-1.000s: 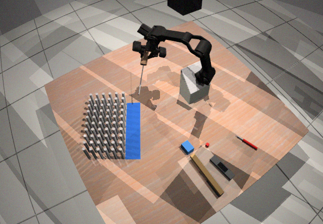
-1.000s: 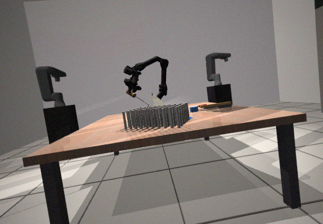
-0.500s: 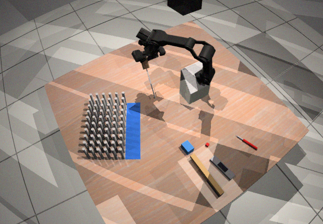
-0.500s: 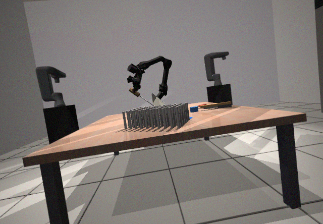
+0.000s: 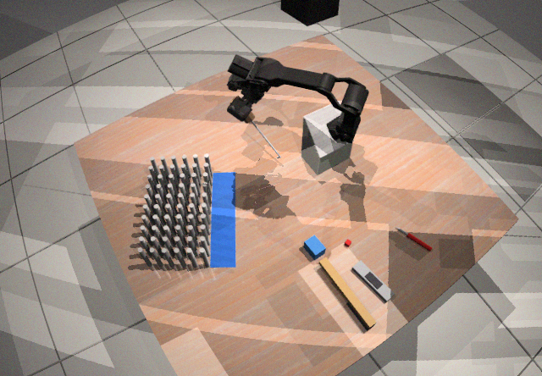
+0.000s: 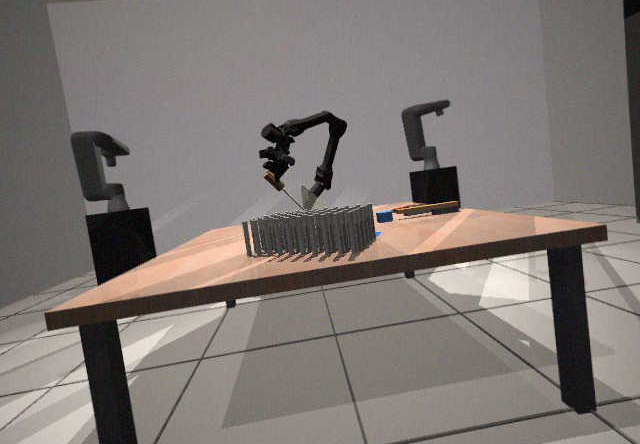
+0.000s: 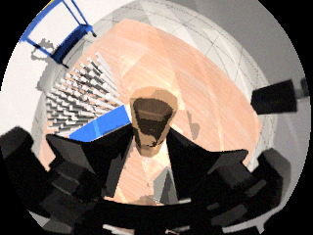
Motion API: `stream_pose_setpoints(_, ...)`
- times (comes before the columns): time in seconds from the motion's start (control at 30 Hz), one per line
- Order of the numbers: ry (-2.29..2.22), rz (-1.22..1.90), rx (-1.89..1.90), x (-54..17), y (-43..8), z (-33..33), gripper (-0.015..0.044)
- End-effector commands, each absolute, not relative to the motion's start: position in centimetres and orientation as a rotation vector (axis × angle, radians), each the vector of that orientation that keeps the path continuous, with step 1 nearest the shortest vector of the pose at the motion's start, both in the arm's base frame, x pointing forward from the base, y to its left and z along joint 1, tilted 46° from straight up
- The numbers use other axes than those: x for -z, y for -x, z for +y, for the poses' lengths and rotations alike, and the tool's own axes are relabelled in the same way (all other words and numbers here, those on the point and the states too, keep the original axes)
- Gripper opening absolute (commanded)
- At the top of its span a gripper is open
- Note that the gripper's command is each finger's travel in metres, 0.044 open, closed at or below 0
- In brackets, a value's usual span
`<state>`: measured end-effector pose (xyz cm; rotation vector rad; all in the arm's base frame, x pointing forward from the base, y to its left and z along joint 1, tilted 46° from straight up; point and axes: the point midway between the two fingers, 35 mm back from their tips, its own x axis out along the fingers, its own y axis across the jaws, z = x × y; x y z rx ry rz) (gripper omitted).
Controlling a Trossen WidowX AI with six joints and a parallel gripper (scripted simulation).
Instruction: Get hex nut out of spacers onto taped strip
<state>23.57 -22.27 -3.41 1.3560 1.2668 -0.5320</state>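
Note:
My gripper (image 5: 248, 117) (image 6: 275, 177) (image 7: 150, 127) is shut on the wooden handle of a hook tool, in the air behind the spacer field. The tool's thin metal shaft (image 5: 265, 139) (image 6: 293, 198) slants down from the handle, its tip short of the spacers and the tape in the top view. The standing metal spacers (image 5: 179, 197) (image 6: 315, 232) (image 7: 88, 94) form a dense grid and look upright. The blue taped strip (image 5: 223, 232) (image 7: 100, 126) runs along their front side; no nut shows on it. I cannot make out the nut among the spacers.
A grey-white block (image 5: 326, 159) stands beside the arm's base. Farther off lie a blue cube (image 5: 314, 246), a small red cube (image 5: 347, 242), a yellow bar (image 5: 343, 289), a grey flat object (image 5: 363, 270) and a red-handled tool (image 5: 419, 241).

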Motion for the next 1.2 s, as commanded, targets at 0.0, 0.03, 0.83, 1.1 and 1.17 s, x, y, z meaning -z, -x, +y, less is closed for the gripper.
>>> stream_pose_setpoints(0.0,-1.237,1.275,0.431,2.5,-24.1,-21.7,0.0000)
stream_pose_setpoints(0.03,-1.208,1.277,0.407,2.4,-24.2,-21.5,0.0000)
stream_pose_setpoints(0.83,-0.497,1.254,-0.129,-1.5,-26.4,-17.5,0.0000)
stream_pose_setpoints(1.1,-0.259,1.212,-0.298,-2.8,-26.9,-16.1,0.0000)
stream_pose_setpoints(1.17,-0.199,1.199,-0.339,-3.1,-27.1,-15.7,0.0000)
